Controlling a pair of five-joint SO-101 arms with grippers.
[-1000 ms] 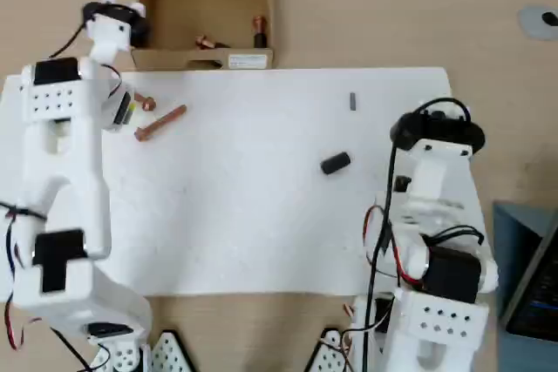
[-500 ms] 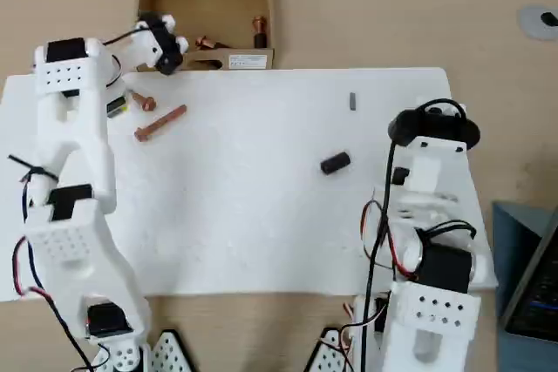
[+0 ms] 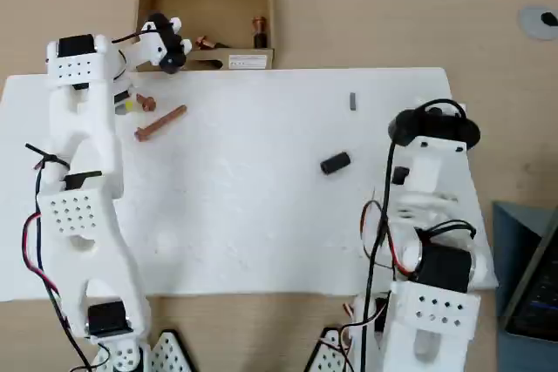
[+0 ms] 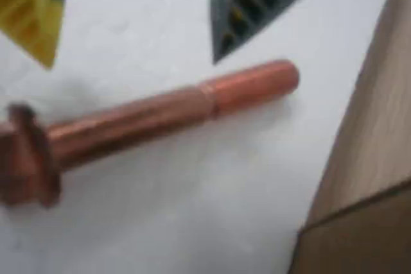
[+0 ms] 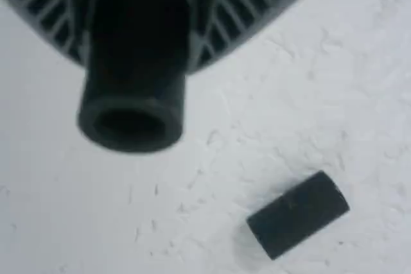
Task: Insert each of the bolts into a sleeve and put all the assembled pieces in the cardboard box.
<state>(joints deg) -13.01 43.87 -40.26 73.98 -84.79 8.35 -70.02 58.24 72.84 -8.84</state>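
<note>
The left hand [image 4: 128, 49] is seen with its fingers spread and nothing gripped, poised over a copper bolt [image 4: 160, 117]. This bolt lies flat on the white mat [image 3: 244, 215], near the front wall of the cardboard box [image 3: 205, 6]. Its flanged head is partly cut off at the frame edge in the left wrist view. A second bolt [image 3: 145, 103] is noted farther from the box. Its full length can be made out beside the left arm.

The right hand [image 5: 135, 43] is closed on a black sleeve [image 5: 131, 101], whose open bore is visible. The upper parts of the fingers are cut off by the frame. A loose sleeve [image 3: 336, 163] lies on the mat, well apart from the box.

Inside the box, against its front wall, copper and black pieces [image 3: 209, 43] are recorded. Whether they are fully assembled cannot be determined.
</note>
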